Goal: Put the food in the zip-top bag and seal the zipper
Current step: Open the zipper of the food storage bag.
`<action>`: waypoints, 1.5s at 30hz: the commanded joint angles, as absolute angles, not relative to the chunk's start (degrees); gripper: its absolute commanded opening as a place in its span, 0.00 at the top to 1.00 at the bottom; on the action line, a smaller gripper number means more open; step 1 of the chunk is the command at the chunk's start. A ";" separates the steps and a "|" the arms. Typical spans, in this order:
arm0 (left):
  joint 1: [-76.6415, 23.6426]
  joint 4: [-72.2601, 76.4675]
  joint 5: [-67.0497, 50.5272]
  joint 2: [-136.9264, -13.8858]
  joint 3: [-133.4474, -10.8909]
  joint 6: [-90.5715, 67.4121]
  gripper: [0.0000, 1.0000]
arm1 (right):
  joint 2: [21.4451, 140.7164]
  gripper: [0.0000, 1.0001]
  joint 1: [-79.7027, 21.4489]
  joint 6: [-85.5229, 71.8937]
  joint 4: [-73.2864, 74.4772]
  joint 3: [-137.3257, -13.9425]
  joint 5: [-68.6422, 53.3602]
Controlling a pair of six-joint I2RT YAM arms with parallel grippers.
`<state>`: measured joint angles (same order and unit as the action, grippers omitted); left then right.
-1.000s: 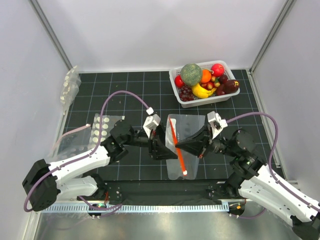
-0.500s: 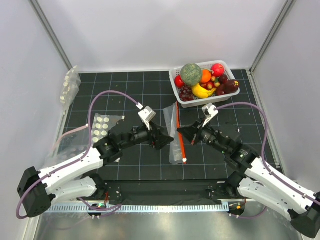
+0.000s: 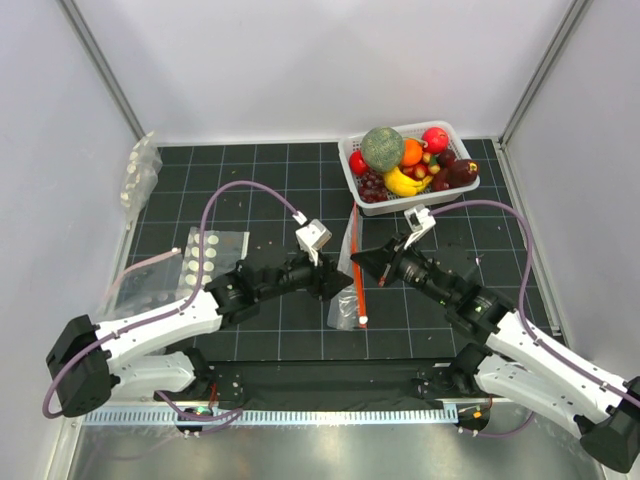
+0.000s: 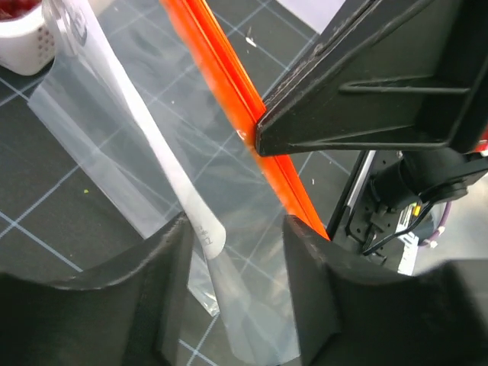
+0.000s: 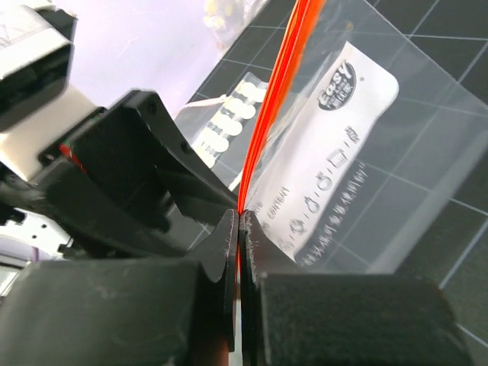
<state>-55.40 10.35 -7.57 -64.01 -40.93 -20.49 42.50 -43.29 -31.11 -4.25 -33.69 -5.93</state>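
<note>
I see zip-top bag (image 3: 343, 306) collapsed narrow vs a sec ago. R gripper (image 5: 238, 221) pinches zipper (image 5: 286, 69); L gripper (image 4: 235, 232) fingers spread. Food (image 3: 435, 139) still in basket (image 3: 416, 201), so I must reopen.

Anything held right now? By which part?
Right fingers pinch the zip-top bag by its zipper, the red-orange strip. Left fingers stand open astride the bag, gripping nothing.
</note>
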 commanded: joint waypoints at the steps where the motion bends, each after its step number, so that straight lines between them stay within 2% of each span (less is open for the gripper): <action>1: -55.55 14.24 -9.67 -64.86 -43.50 -18.81 0.54 | 43.50 0.99 -43.51 -33.40 -9.66 -33.75 -8.87; 5: -55.55 14.15 -10.02 -65.21 -43.59 -17.67 0.76 | 43.77 0.99 -43.51 -33.84 -10.55 -33.58 -10.28; 6: -55.55 14.32 -10.54 -65.30 -43.59 -17.49 0.84 | 43.68 0.99 -43.51 -33.92 -10.46 -33.57 -10.28; 7: -55.55 14.59 -11.50 -65.30 -43.51 -17.40 0.96 | 43.86 0.99 -43.51 -33.75 -10.46 -33.75 -10.37; 8: -55.55 14.85 -11.86 -65.30 -43.51 -17.40 1.00 | 43.86 0.99 -43.51 -33.58 -10.46 -33.84 -11.07; 10: -55.55 14.94 -12.48 -65.04 -43.33 -17.31 1.00 | 43.68 0.91 -43.51 -32.79 -10.02 -34.19 -11.86; 11: -55.55 15.29 -12.65 -64.69 -43.16 -17.49 1.00 | 43.16 0.74 -43.51 -32.61 -9.85 -34.19 -11.95; 12: -55.46 15.73 -13.09 -64.34 -42.37 -17.40 1.00 | 42.89 0.68 -43.51 -32.35 -9.84 -34.02 -11.87; 13: -55.55 17.04 -13.53 -63.29 -41.75 -17.32 1.00 | 42.46 0.65 -43.51 -32.00 -9.58 -33.93 -11.60; 17: -55.46 21.00 -19.31 -59.52 -39.20 -16.61 1.00 | 41.13 0.65 -43.42 -31.90 -11.95 -33.05 -14.32; 21: -55.37 23.46 -21.43 -55.74 -36.74 -16.17 1.00 | 39.12 0.51 -43.50 -32.43 -14.76 -32.52 -20.02; 23: -55.37 24.78 -22.93 -54.67 -35.77 -15.74 1.00 | 38.32 0.48 -43.51 -32.52 -15.55 -32.34 -21.35; 26: -55.28 24.79 -23.21 -53.44 -35.42 -15.47 1.00 | 36.13 0.49 -43.51 -32.61 -16.43 -31.99 -23.46; 32: -55.28 23.99 -21.62 -53.61 -35.68 -14.77 1.00 | 33.92 0.69 -43.51 -32.61 -17.40 -31.73 -26.72; 35: -55.28 23.82 -22.06 -53.88 -35.86 -14.68 1.00 | 35.67 0.76 -43.51 -32.70 -17.84 -32.08 -28.38; 38: -55.28 23.91 -22.76 -53.26 -35.77 -14.50 1.00 | 37.17 0.78 -43.51 -32.78 -17.49 -32.70 -29.00; 43: -55.28 24.43 -24.52 -52.47 -35.42 -14.41 1.00 | 36.74 0.78 -43.51 -31.65 -16.00 -32.96 -27.95; 44: -55.28 24.61 -25.13 -52.21 -35.33 -14.33 1.00 | 36.39 0.73 -43.51 -31.55 -15.74 -33.05 -27.43; 45: -55.28 24.78 -25.92 -52.12 -35.33 -14.33 1.00 | 35.60 0.62 -43.51 -31.38 -15.12 -32.79 -26.12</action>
<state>-55.40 20.93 -23.05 -53.69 -35.53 -15.62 37.32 -43.29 -32.53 -14.28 -31.66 -27.22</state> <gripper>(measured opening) 0.010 0.310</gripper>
